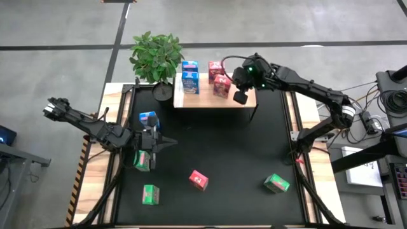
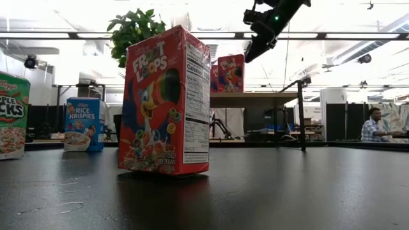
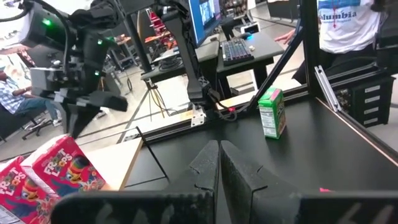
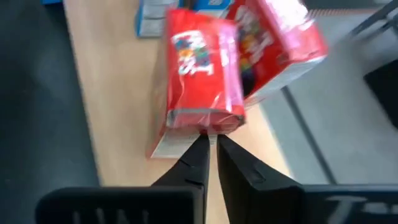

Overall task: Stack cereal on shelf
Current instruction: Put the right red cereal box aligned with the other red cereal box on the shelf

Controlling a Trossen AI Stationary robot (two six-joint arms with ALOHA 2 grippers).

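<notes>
The light-wood shelf (image 1: 203, 99) stands at the table's far edge. On it stand two blue cartons (image 1: 189, 76) and two red cartons (image 1: 219, 80) (image 4: 205, 74). My right gripper (image 1: 240, 97) (image 4: 210, 144) hangs shut above the shelf's right part, just right of the red cartons and well above the board (image 2: 255, 97) in the low view, touching the nearer red carton. My left gripper (image 1: 170, 144) (image 3: 219, 155) is shut over the table's left middle. Near it are a blue carton (image 1: 148, 119) and a green carton (image 1: 144, 159). A second green carton (image 1: 151, 194), a red carton (image 1: 198, 180) (image 2: 167, 102) and a third green carton (image 1: 276, 184) (image 3: 272, 112) stand on the mat.
A potted plant (image 1: 156, 57) stands at the shelf's left end. The black mat (image 1: 241, 146) is bare in the middle between shelf and loose cartons. Desks, monitors and seated people show in the room beyond the table.
</notes>
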